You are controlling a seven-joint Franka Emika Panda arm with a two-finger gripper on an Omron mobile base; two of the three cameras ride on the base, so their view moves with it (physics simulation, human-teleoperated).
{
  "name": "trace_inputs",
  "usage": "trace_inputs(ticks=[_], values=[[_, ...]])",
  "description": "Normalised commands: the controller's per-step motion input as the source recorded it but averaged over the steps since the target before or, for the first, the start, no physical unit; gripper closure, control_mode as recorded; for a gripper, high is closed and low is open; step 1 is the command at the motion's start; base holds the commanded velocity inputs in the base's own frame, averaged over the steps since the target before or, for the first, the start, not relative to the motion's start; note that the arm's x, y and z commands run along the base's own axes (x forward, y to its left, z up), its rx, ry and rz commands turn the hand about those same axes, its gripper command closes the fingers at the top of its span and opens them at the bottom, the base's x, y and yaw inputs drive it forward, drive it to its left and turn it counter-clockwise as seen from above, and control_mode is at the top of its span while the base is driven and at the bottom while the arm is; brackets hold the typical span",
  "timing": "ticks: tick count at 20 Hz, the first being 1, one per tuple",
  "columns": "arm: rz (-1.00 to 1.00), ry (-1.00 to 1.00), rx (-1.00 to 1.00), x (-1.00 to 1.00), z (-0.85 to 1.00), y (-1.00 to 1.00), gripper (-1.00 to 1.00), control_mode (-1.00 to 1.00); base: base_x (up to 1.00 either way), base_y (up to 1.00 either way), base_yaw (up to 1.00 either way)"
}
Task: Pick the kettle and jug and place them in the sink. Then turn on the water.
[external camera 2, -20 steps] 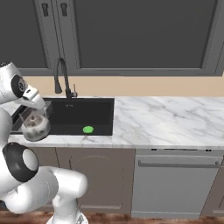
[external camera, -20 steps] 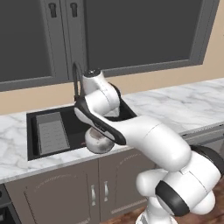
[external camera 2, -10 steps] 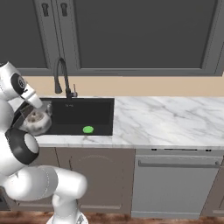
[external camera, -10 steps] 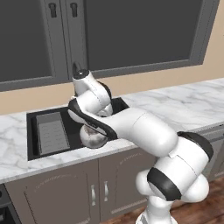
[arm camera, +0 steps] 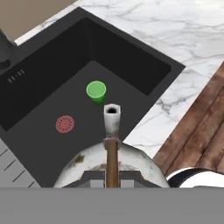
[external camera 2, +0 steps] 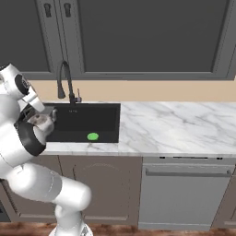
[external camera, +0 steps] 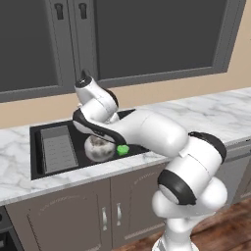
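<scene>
Sink [external camera: 34,147] basin: kettle [external camera: 99,148] now lower

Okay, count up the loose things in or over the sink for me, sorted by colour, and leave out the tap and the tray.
Silver: 1, the kettle held by the end effector above the sink
Green: 1, the cup on the basin floor
Total: 2

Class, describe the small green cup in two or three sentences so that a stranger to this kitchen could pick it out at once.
Find the black sink sunk in the white marble counter, below the tall dark faucet. On the basin floor, near its front wall, stands the green cup. It is the only bright green thing there, much smaller than the silver kettle.
</scene>
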Motion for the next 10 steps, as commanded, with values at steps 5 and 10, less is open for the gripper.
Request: trace_inputs(ticks=[5,10], values=[[-0.1,-0.01,0.0,0.32,-0.03,0.0,1.0,-1.0,0.0,0.0,0.0],[-0.05,0.0,0.0,0.04,0.0,0.0,1.0,-1.0,0.0,0.0,0.0]])
